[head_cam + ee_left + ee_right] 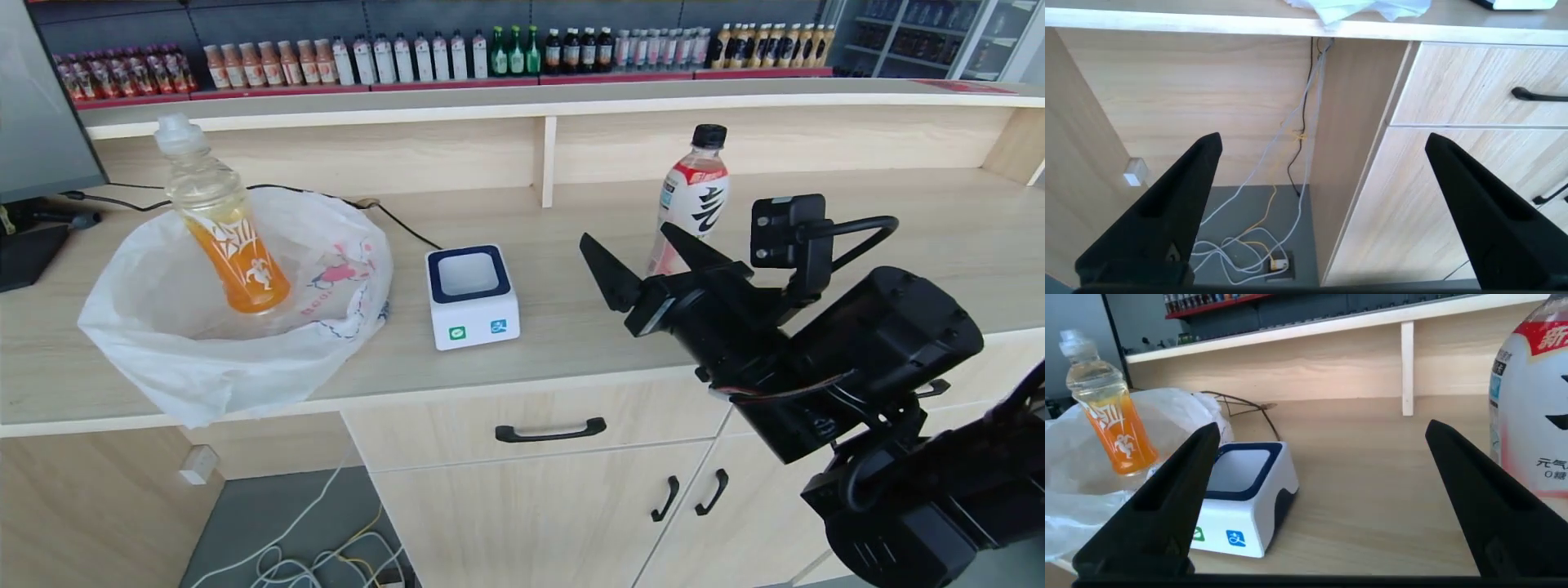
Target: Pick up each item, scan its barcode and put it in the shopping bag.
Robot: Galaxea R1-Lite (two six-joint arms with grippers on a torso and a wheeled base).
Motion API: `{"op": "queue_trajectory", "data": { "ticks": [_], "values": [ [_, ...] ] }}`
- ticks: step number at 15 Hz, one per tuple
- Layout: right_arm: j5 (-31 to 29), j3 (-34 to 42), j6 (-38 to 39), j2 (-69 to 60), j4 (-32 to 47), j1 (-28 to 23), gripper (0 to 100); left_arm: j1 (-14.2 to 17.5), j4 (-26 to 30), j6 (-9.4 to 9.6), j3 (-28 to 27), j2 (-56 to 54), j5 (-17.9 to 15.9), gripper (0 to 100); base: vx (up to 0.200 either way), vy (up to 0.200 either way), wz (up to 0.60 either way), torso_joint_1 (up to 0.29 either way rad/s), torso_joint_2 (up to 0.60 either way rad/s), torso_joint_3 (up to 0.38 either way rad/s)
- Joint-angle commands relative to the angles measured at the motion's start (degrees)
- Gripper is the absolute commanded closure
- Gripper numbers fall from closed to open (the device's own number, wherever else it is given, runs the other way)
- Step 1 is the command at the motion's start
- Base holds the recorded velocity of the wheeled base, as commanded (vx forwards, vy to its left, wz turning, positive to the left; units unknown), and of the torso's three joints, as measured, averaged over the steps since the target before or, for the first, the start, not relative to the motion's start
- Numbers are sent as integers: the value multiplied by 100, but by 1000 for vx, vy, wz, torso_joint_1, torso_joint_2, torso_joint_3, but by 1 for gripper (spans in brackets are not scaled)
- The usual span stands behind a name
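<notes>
An orange drink bottle (224,224) (1110,408) stands tilted inside the white shopping bag (163,343) (1176,404) on the left of the counter. The white scanner (471,296) (1245,498) with a dark blue rim sits mid-counter. A bottle with a white and red label and a black cap (694,196) (1535,400) stands upright to the right. My right gripper (624,234) (1323,437) is open just in front of this bottle, level with its lower half, holding nothing. My left gripper (1323,147) hangs open below the counter's edge, facing the cabinet front.
A raised wooden shelf with a divider (544,159) backs the counter. A black cable (400,224) runs behind the bag to the scanner. A monitor (37,106) stands at the far left. Drawer handles (551,430) and loose floor cables (1249,245) lie below.
</notes>
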State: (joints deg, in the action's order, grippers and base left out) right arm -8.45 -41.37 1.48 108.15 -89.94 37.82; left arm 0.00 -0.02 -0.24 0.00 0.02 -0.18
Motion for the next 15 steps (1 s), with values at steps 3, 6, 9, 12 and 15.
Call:
{"op": "queue_trajectory", "data": {
  "ticks": [3,6,9,12,15],
  "values": [
    [1,165,2,-84,-6,-2,0,0,-6,-2,0,-2,1,0,0,-67,0,1,1,1],
    [1,147,-7,-75,-6,-2,0,0,-6,7,0,-2,1,0,0,0,0,0,0,0],
    [-131,174,-60,-75,-6,-11,0,0,-6,-2,0,-2,1,0,0,0,0,0,0,0],
    [-227,385,-95,30,-6,174,0,0,2,7,0,-2,1,0,0,0,0,0,0,0],
    [-210,402,-376,-75,-6,51,0,0,2,7,0,-2,1,0,0,0,0,0,0,0]
  ]
}}
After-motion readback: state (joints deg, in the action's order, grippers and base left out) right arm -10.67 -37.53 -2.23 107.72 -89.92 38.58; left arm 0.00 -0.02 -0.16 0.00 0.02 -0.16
